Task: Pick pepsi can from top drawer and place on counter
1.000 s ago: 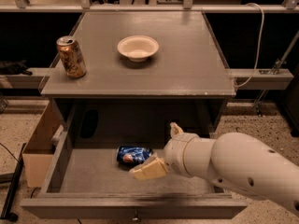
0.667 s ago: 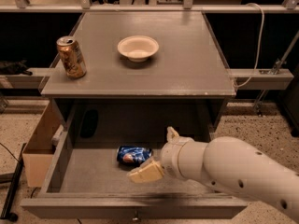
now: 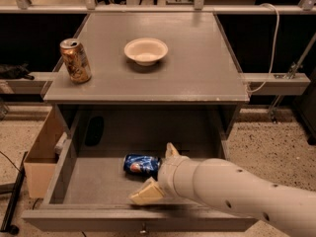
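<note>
The pepsi can [image 3: 139,164] lies on its side on the floor of the open top drawer [image 3: 60,174], near the middle. My gripper [image 3: 158,171] comes in from the lower right and is open. One finger [image 3: 171,150] is behind the can's right end and the other [image 3: 147,192] is in front of it, so the can's right end sits at the mouth of the gripper. The counter [image 3: 197,68] is the grey cabinet top above the drawer.
A white bowl [image 3: 145,51] stands mid-counter and a gold-brown can [image 3: 75,60] stands at its left edge. A dark object [image 3: 94,131] lies at the drawer's back left. A tan wooden box [image 3: 42,154] stands left of the drawer. A cable [image 3: 269,43] hangs at right.
My gripper has moved left and toward the drawer's front, closing in on the can's right end. The can has not moved.
</note>
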`<state>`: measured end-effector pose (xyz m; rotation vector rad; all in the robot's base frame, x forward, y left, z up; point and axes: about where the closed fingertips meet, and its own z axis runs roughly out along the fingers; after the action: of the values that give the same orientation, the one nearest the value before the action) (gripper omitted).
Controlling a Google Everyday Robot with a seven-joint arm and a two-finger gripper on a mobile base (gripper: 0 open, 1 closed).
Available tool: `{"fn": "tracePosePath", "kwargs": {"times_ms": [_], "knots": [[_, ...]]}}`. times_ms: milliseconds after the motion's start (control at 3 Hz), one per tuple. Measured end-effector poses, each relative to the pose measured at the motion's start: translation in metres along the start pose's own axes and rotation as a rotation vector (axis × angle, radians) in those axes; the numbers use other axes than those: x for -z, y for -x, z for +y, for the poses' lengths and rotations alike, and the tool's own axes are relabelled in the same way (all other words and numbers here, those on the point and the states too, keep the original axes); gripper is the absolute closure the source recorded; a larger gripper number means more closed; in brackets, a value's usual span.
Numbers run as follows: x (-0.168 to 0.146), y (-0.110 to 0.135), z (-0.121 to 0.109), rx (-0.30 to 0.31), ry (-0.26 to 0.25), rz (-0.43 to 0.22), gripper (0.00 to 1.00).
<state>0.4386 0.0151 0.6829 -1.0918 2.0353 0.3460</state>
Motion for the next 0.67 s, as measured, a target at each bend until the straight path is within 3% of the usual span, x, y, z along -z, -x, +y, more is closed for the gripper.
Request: {"fn": "tracePosePath", "kwargs": {"times_ms": [667], "knots": [[-0.035, 0.011, -0.024, 0.058, -0.045, -0.021, 0.00]]}}
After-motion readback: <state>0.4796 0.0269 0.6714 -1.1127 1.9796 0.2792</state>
